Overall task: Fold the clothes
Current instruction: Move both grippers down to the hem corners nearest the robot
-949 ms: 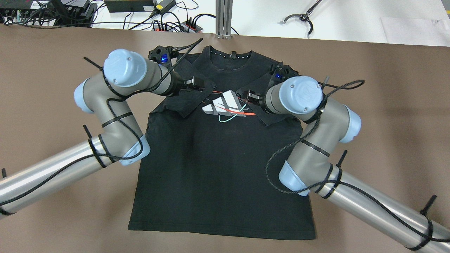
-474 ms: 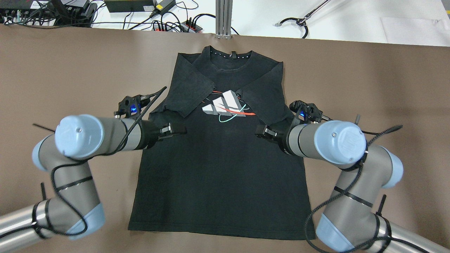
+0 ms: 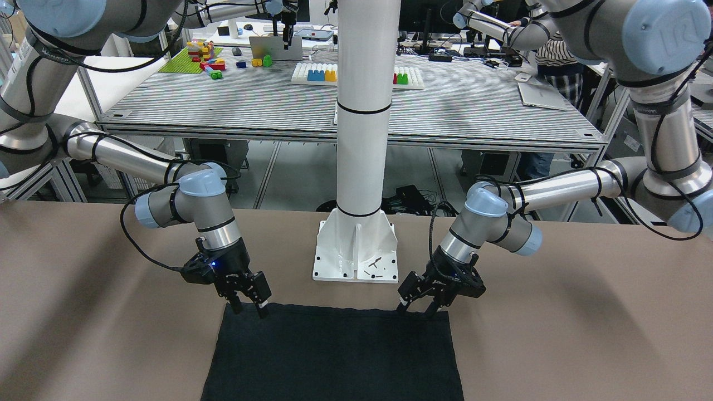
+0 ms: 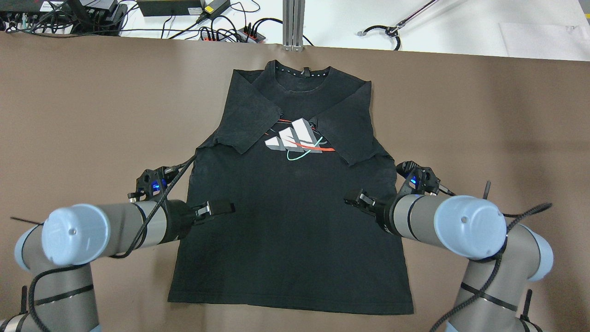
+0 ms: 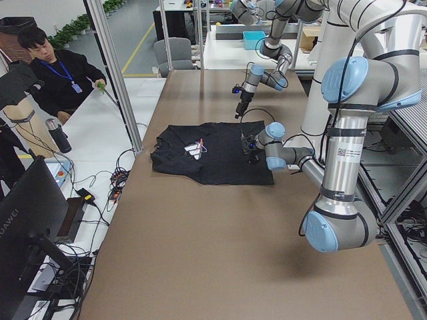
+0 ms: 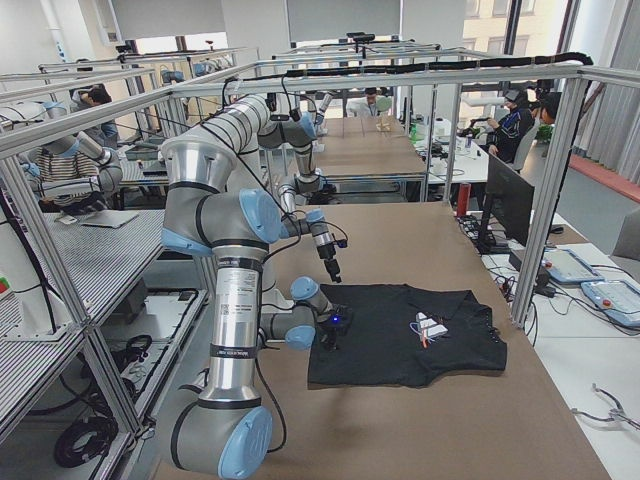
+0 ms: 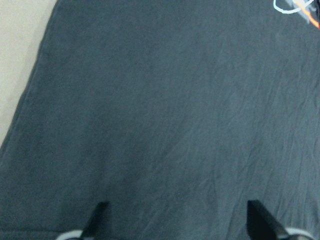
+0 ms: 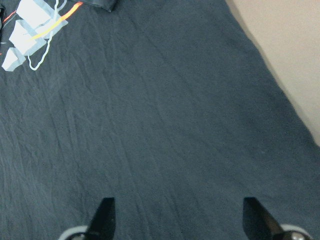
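Note:
The clothes are a black T-shirt [image 4: 286,230] with a white, red and teal chest print, lying flat on the brown table with its collar at the far side. Both sleeves are folded inward over the chest. My left gripper [image 4: 221,210] is open above the shirt's lower left body, holding nothing. My right gripper [image 4: 357,201] is open above the lower right body, also holding nothing. In the front-facing view the left gripper [image 3: 418,308] and right gripper [image 3: 248,309] hang just over the shirt [image 3: 334,356] near its hem. Both wrist views show open fingers over plain dark fabric [image 7: 165,125] [image 8: 150,125].
A white post on a base plate [image 3: 356,250] stands just behind the shirt's hem, on the robot's side. An aluminium post [image 4: 293,23] and cables [image 4: 221,32] lie past the table's far edge. A person [image 5: 57,67] sits beyond that edge.
Both arms have drawn back from the folded sleeves toward the robot's side, and their grippers now hang over the shirt's lower body. The sleeves stay folded on the chest.

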You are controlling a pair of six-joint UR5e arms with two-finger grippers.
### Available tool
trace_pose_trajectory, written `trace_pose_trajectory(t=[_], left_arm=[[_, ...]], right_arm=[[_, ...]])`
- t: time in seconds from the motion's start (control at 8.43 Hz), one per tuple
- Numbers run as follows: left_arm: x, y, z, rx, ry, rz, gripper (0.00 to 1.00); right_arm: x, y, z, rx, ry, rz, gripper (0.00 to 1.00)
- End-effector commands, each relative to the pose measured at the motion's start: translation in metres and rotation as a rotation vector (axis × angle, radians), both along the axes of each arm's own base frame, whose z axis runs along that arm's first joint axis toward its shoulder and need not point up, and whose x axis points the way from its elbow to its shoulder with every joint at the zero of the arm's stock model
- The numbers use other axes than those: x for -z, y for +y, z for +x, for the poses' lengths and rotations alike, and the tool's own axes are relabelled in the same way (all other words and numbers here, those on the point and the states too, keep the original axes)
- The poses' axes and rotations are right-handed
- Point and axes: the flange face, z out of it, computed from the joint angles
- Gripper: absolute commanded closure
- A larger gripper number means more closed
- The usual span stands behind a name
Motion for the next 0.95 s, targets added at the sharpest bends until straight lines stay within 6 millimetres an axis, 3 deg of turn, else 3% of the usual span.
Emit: trace_pose_trajectory(t=[0.0,0.36,0.59,0.83], left_arm=[[-0.035,0.048,0.000,-0.020,-0.043,-0.048,0.05],[-0.078,0.052,-0.011,-0.024,-0.112,-0.061,0.05],[-0.083,0.052,-0.010,-0.023,-0.124,-0.063,0.05],[-0.096,0.052,0.005,-0.026,-0.150,-0.066,0.05]], right_arm=[[-0.056,0.058,0.017,-0.014,-0.024,0.000,0.09],[-0.057,0.065,0.012,-0.024,-0.023,0.007,0.09],[-0.056,0.065,0.011,-0.023,-0.024,0.012,0.08],[-0.056,0.065,0.011,-0.019,-0.020,0.016,0.08]])
